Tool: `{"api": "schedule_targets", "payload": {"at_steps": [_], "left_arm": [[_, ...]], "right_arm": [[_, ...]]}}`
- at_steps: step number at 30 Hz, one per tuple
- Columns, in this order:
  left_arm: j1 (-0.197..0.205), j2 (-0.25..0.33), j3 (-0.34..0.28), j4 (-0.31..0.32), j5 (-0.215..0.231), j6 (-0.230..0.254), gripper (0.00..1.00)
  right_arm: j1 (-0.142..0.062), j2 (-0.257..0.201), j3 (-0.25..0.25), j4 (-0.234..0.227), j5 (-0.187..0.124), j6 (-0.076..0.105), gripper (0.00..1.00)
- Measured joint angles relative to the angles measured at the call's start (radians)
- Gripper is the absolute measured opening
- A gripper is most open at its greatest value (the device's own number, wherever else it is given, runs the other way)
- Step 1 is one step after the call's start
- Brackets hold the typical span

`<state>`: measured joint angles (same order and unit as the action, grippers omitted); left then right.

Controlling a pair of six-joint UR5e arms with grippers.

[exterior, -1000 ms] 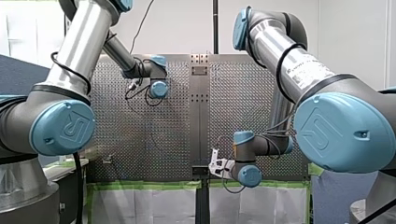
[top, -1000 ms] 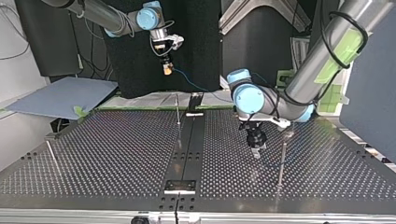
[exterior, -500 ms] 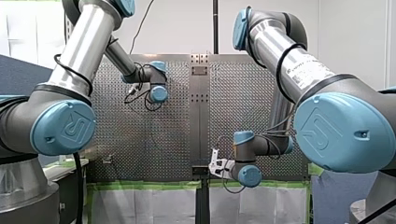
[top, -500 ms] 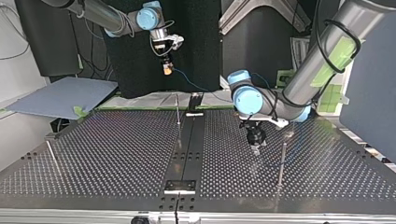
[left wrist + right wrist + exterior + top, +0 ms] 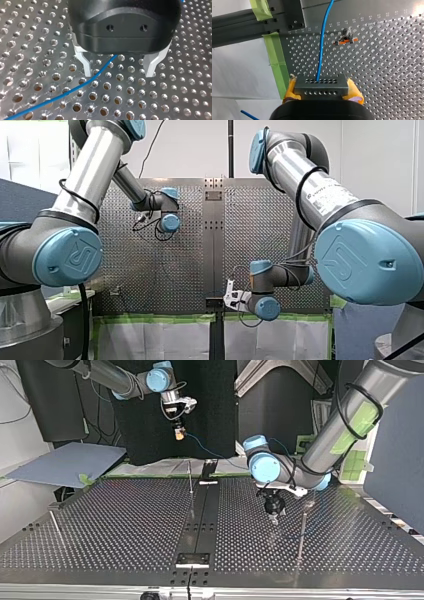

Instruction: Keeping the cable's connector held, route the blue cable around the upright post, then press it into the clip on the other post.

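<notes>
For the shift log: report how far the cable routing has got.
Done: my right gripper holds the connector between yellow pads. In hand: my left gripper hangs open, low over the table, the blue cable running between its fingers, ungripped. Left: routing around a post and pressing into the clip, which the cable passes beside, apart.

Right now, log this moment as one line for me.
right gripper: shut on connector, held high | left gripper: open, astride blue cable, low over table | clip: no cable in it
</notes>
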<state>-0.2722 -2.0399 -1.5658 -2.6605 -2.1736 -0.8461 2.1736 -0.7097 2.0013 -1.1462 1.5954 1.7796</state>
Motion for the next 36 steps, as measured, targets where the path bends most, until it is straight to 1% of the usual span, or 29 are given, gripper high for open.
{"api": "schedule_targets", "payload": {"at_steps": [9, 13, 16, 19, 30, 36], "left_arm": [[0.001, -0.009, 0.0, 0.001, -0.003, 0.052, 1.0], [-0.007, -0.041, 0.0, -0.002, -0.003, 0.08, 1.0], [-0.012, -0.066, 0.0, 0.0, -0.003, 0.09, 1.0], [-0.01, -0.078, 0.0, 0.002, -0.006, 0.099, 1.0], [-0.002, -0.082, 0.0, 0.008, -0.032, 0.143, 1.0], [-0.001, -0.082, 0.0, 0.008, -0.039, 0.192, 1.0]], "right_arm": [[0.002, 0.0, 0.0, 0.0, 0.0, 0.0, 0.0], [0.003, 0.0, 0.0, 0.001, 0.0, 0.0, 0.0], [0.004, 0.0, 0.0, 0.001, 0.0, 0.0, 0.0], [0.004, 0.0, 0.0, 0.001, 0.0, 0.0, 0.0], [0.005, 0.0, 0.0, 0.001, 0.0, -0.001, 0.0], [0.005, 0.0, 0.0, 0.002, 0.0, -0.001, 0.0]]}}
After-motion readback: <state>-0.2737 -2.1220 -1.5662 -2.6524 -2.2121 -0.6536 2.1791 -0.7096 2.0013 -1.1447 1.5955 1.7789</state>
